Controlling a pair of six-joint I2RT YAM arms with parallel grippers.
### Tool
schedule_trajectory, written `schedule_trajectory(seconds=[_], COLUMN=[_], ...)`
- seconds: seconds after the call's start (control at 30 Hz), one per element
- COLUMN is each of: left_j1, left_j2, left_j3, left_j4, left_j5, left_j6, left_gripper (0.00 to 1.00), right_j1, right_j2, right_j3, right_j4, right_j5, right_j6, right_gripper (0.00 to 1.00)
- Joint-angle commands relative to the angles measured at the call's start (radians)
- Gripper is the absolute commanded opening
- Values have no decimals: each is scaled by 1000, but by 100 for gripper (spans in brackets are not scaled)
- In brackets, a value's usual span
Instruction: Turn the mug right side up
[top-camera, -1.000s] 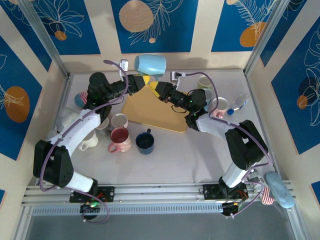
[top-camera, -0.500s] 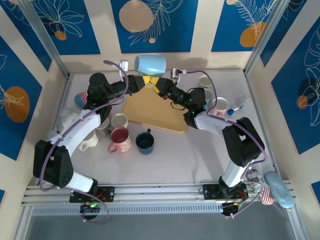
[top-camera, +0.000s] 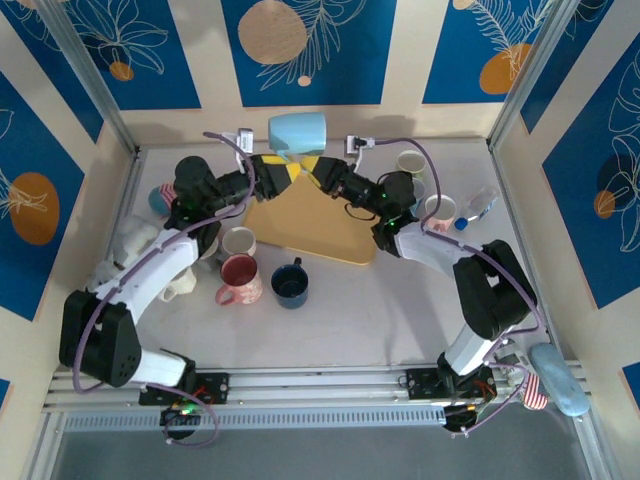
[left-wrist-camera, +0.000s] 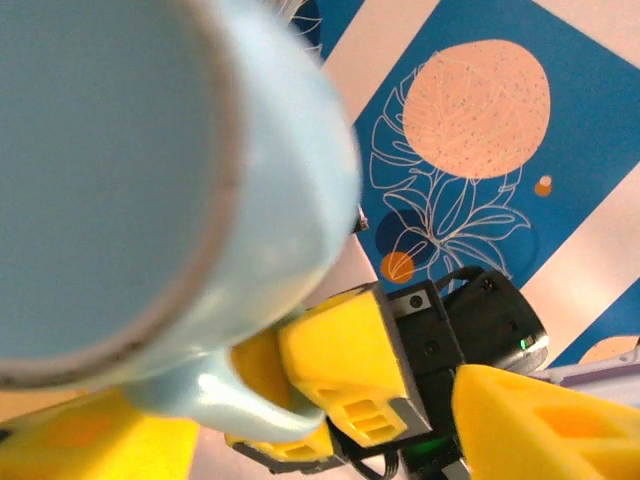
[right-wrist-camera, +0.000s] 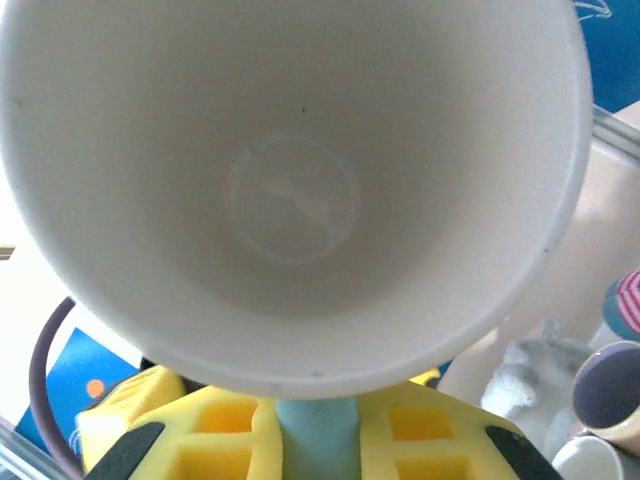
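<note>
Biggest worry: The mug (top-camera: 300, 131) hangs in the air on its side, up near the back wall (top-camera: 300, 50). Its bottom faces my left arm and its mouth faces my right arm. It is held by the handle (left-wrist-camera: 225, 405) alone. I think it may swing or drop if that small grip slips while I turn it.
Right pincer (top-camera: 313, 168): It is clenched on the handle. In the right wrist view the blue handle sits tight between the yellow fingers.
Left pincer (top-camera: 283, 170): It is released. Its fingers stand wide apart under the mug and squeeze nothing.
Next worry: The two pincers are just beside each other. I think my left one may bump the mug or my right fingers when I pull it away.
Back wall: It is close behind the mug, so a turn that way may hit it.
Table (top-camera: 380, 300): The best open room is the bare part near me.
Yellow board (top-camera: 320, 225): It lies below the mug, on the side near me, and is bare. It looks like a good landing spot.
Small things: The white mug (top-camera: 238, 240), pink mug (top-camera: 240, 278) and dark blue mug (top-camera: 290, 285) sit by the board's left side. More cups (top-camera: 440, 210) sit at its right. I must keep clear of them.
</note>
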Motion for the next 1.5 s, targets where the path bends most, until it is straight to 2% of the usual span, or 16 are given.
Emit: schedule_trajectory(seconds=[0.0, 0.13, 0.23, 0.43, 0.7, 0.87, 0.97, 1.1, 1.47], left_j1=[-5, 0, 8, 11, 11, 11, 11, 11, 10], left_j2=[-51, -80, -109, -145, -203, -236, -240, -239, -246], left_j3=[16, 25, 21, 59, 61, 22, -1, -12, -44], left_j4=[-79, -221, -331, -611, -841, -858, -852, -853, -853], left_j5=[23, 30, 15, -59, -197, -237, -264, -295, -357], left_j6=[102, 174, 239, 409, 600, 624, 617, 608, 619], left_gripper=[98, 100, 100, 100, 100, 100, 100, 100, 100], right_j1=[-17, -41, -60, -75, -90, -90, -90, -89, -39], right_j2=[-80, -145, -241, -477, -672, -688, -675, -641, -489], right_j3=[4, -25, -57, -26, 21, 46, 25, -17, -87], right_j4=[5, -88, -249, -868, -1481, -1766, -1855, -1896, -1840], right_j5=[26, 10, 2, 72, 307, 540, 653, 738, 872], right_j6=[-79, -132, -229, -571, -878, -939, -916, -873, -918], right_gripper=[0, 0, 0, 0, 0, 0, 0, 0, 0])
